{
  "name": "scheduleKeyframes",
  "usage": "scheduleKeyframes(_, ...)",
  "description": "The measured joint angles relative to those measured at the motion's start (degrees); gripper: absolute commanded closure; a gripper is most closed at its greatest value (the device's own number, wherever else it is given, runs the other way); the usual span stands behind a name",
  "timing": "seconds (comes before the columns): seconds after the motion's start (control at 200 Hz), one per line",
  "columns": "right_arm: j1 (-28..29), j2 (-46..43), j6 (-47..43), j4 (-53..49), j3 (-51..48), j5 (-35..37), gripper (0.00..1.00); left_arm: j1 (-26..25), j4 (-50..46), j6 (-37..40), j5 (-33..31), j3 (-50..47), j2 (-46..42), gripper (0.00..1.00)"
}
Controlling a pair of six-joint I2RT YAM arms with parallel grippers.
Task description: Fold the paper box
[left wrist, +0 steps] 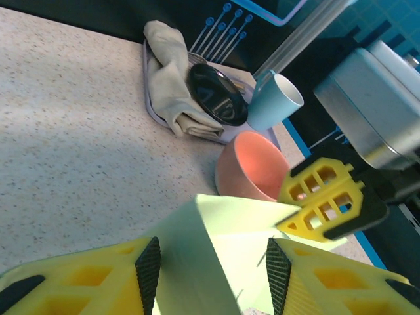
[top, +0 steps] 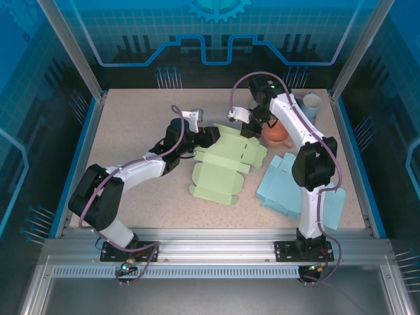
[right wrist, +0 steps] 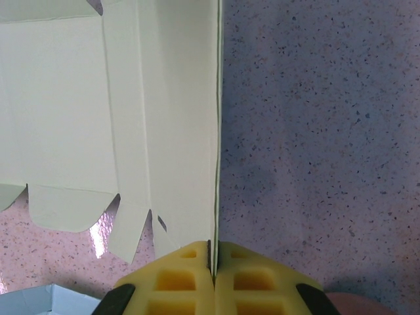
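From above, the pale green flat cardboard box blank (top: 220, 172) lies mid-table between the left gripper (top: 209, 136) and right gripper (top: 244, 126), so opposed pulls could tear it. In the left wrist view, that gripper stands half open astride a raised flap, not clamping it, so the flap may spring free. In the right wrist view, the jaws are pinched shut on the blank's edge, which could crease crooked.

Matt pale-green paper box (top: 220, 174), speckled stone-look table (top: 131, 125), glossy black plate (left wrist: 216, 95), soft crumpled cloth (left wrist: 169, 75)
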Motion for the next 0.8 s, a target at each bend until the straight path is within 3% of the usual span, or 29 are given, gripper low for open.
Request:
scheduleKeyframes(0.265, 0.0, 0.2, 0.0, 0.0, 0.0, 0.1, 1.00, -0.9, -0.4, 0.0, 0.5, 0.2, 0.7, 0.50)
scheduleKeyframes(0.43, -0.1, 0.2, 0.0, 0.2, 0.0, 0.2, 1.00, -0.9, -3.3, 1.5, -2.8, 0.0, 0.7, 0.46)
scheduleKeyframes(0.8, 0.0, 0.2, -0.2, 0.9, -0.8, 0.5, 1.00, 5.7, -3.6, 3.7, -1.9, -6.9, 2.6, 0.38)
